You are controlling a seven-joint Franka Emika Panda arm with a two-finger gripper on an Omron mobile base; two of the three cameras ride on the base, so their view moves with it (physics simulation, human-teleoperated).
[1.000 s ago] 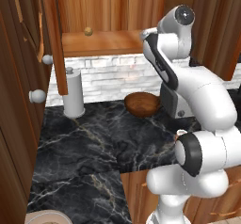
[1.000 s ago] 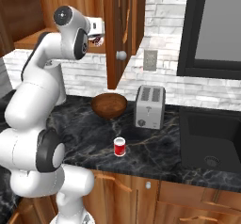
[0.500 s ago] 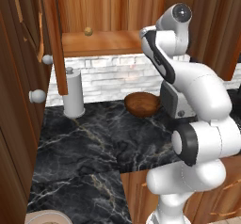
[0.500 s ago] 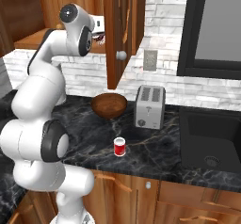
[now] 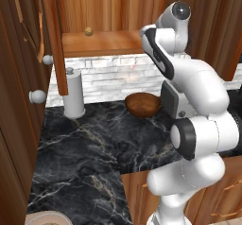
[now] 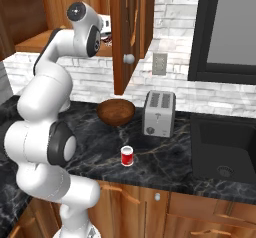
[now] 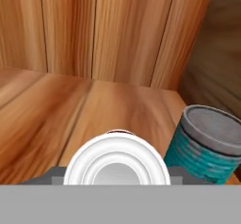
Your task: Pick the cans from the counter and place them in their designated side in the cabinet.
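One can (image 7: 116, 164) seen top-on with its silvery lid, low over the plank shelf of the cabinet (image 7: 117, 105), flanked by the dark fingertips (image 7: 181, 173) of the gripper (image 7: 116, 173), apparently pinched between them. Just beside it, a teal can (image 7: 204, 145) standing upright on the shelf near the side wall. Second can (image 6: 127, 156), red and white, upright on the counter (image 6: 165, 157), in front of the wooden bowl (image 6: 116, 111) and the toaster (image 6: 159, 114).

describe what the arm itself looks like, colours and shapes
The arm is glossy white with rounded, bulbous link shells. Dark grey to black bands and round caps mark its joints, such as the cap at the top. No cables or lettering are legible. The tool is too hidden to describe.
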